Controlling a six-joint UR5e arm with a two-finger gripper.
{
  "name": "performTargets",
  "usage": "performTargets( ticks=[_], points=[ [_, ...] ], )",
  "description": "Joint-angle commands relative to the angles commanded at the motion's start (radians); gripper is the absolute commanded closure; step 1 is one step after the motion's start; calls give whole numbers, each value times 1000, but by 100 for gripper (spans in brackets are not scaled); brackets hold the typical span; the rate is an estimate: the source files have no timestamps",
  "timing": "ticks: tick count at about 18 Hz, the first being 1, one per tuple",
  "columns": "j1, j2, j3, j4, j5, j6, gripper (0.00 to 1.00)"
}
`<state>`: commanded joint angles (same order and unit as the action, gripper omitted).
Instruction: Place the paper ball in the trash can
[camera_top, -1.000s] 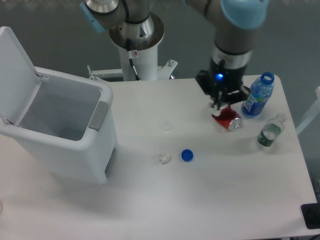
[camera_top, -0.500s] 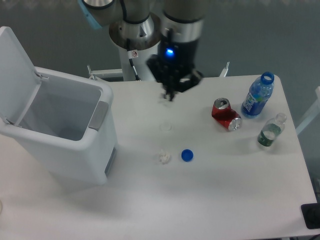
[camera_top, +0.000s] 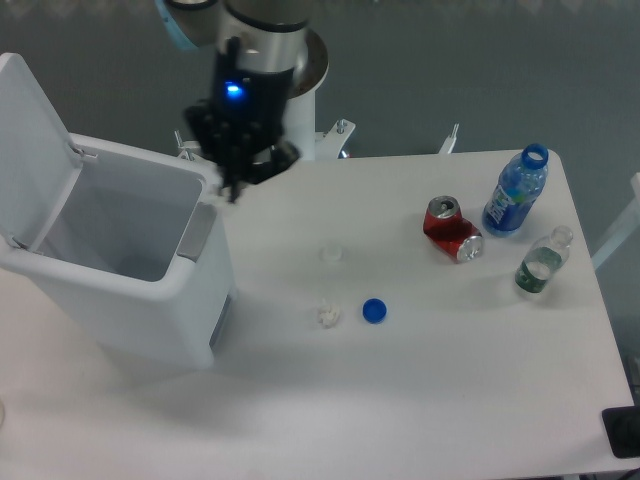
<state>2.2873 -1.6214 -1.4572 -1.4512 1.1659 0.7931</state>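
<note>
The paper ball (camera_top: 328, 316), small, white and crumpled, lies on the white table near its middle. The trash can (camera_top: 120, 300), a large white bin with a grey handle panel (camera_top: 197, 232), stands at the left with its lid (camera_top: 30, 140) flipped up and its inside empty as far as I see. My gripper (camera_top: 234, 193) hangs at the back, just over the bin's right rim, far from the paper ball. Its fingers look pressed together with a small whitish piece between them.
A blue bottle cap (camera_top: 374, 311) lies right of the paper ball, and a small clear cap (camera_top: 332, 253) behind it. A crushed red can (camera_top: 452, 229), a blue bottle (camera_top: 516, 190) and a clear bottle (camera_top: 542, 262) stand at the right. The robot base (camera_top: 275, 90) is behind the table.
My gripper has swept left along the back of the table, from the red can past the middle to the bin's right rim. Nothing on the table has moved.
</note>
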Motion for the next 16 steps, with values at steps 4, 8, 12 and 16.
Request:
performTargets(
  ticks=[4, 8, 12, 16],
  points=[
    [-38, -6, -14, 17, -8, 0, 72],
    [-75, -9, -15, 17, -26, -2, 45],
    [-100, -14, -15, 15, -32, -5, 5],
    [-100, -12, -14, 15, -32, -6, 1]
  ],
)
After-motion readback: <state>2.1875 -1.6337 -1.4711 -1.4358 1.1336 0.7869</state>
